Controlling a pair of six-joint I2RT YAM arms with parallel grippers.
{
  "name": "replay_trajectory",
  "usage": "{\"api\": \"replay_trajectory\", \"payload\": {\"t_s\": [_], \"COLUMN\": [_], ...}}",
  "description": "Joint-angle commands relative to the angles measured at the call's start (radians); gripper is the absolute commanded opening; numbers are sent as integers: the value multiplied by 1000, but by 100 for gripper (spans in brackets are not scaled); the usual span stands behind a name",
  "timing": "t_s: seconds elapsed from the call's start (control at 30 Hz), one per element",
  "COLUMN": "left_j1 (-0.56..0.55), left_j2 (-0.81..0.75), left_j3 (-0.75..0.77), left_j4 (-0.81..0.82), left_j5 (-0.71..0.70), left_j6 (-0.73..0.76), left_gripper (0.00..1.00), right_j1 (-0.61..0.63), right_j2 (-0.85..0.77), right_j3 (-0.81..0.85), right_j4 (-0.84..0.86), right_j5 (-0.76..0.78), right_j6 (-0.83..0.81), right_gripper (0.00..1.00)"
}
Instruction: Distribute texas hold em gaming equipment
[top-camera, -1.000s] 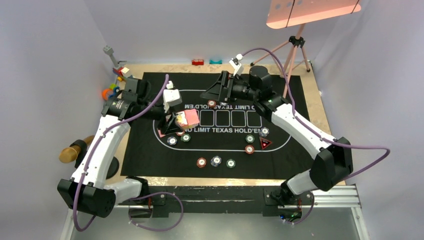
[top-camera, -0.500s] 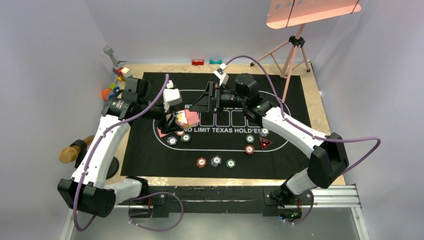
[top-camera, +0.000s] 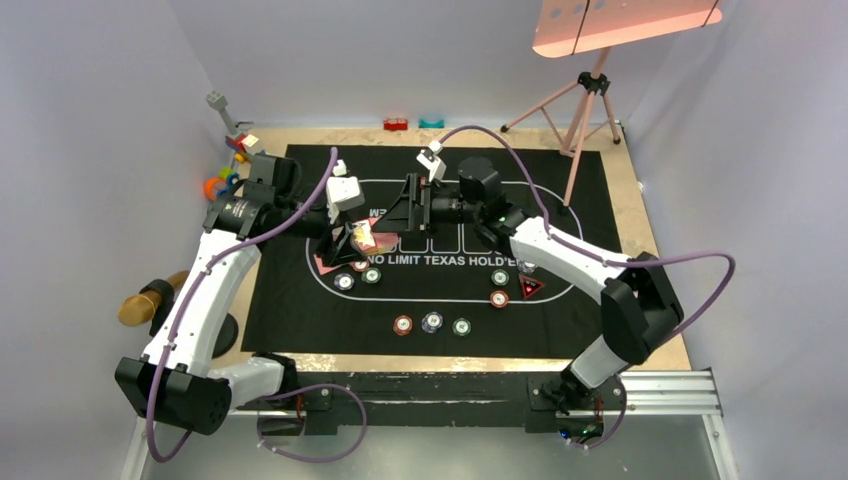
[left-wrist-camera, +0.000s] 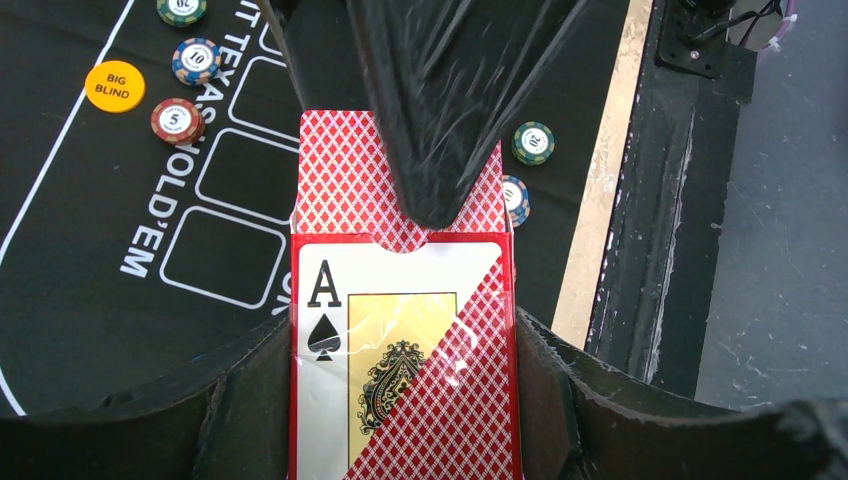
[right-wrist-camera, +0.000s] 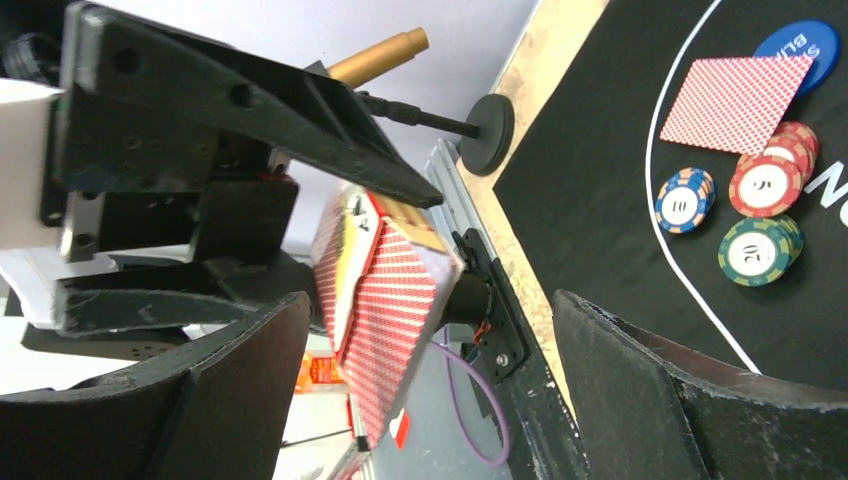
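We are gripping the card box (left-wrist-camera: 400, 360) in our left claw (left-wrist-camera: 400, 385), whose two fingers are pressing on its long sides, so the claw is closed partway around it. The box is showing an ace of spades on its printed front, and red-backed playing cards (left-wrist-camera: 340, 180) are sticking out of its open end. We are holding it tilted and lifted above the left part of the black mat (top-camera: 290, 300).

Our right claw (right-wrist-camera: 430, 340) is spreading its fingers wide and carrying nothing. It is facing the box's open end. In the left wrist view one of its dark fingers (left-wrist-camera: 450, 100) is lying across the protruding cards, though we cannot tell whether it is touching them.

Down on the mat, a single card (right-wrist-camera: 735, 100) is lying face down, its corner overlapping a blue disc (right-wrist-camera: 805, 45), with a cluster of poker chips (right-wrist-camera: 762, 185) just beside it. An orange disc (left-wrist-camera: 114, 86) is sitting near more chips farther along the mat. The triangle marker (top-camera: 529, 287) is lying toward the mat's right side, well apart from the box. The mat is covering most of the table (top-camera: 632, 215).
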Motion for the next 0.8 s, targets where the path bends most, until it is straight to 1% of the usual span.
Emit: {"api": "replay_trajectory", "payload": {"t_s": [0.0, 0.1, 0.27, 0.37, 0.43, 0.6, 0.77], "left_j1": [8, 6, 7, 7, 8, 8, 7], "left_j2": [-9, -13, -15, -17, -21, -24, -27], "left_j3": [27, 27, 28, 29, 29, 35, 35], "left_j4": [49, 48, 48, 51, 57, 58, 60], "left_j5": [37, 36, 32, 30, 30, 33, 40], "left_j6": [-13, -13, -12, -18, -23, -27, -30], "left_gripper": [9, 8, 8, 8, 8, 7, 7], "right_j1": [11, 15, 14, 14, 10, -4, -21], "right_j2": [25, 41, 44, 32, 24, 5, -12], "right_j3": [3, 7, 0, -3, -6, -25, -51], "right_j4": [75, 74, 70, 56, 46, 41, 41], "right_j5": [-40, -49, -64, -68, -66, -66, -65], "right_j6": [43, 52, 65, 62, 59, 59, 60], "right_gripper": [93, 87, 70, 57, 50, 44, 43]}}
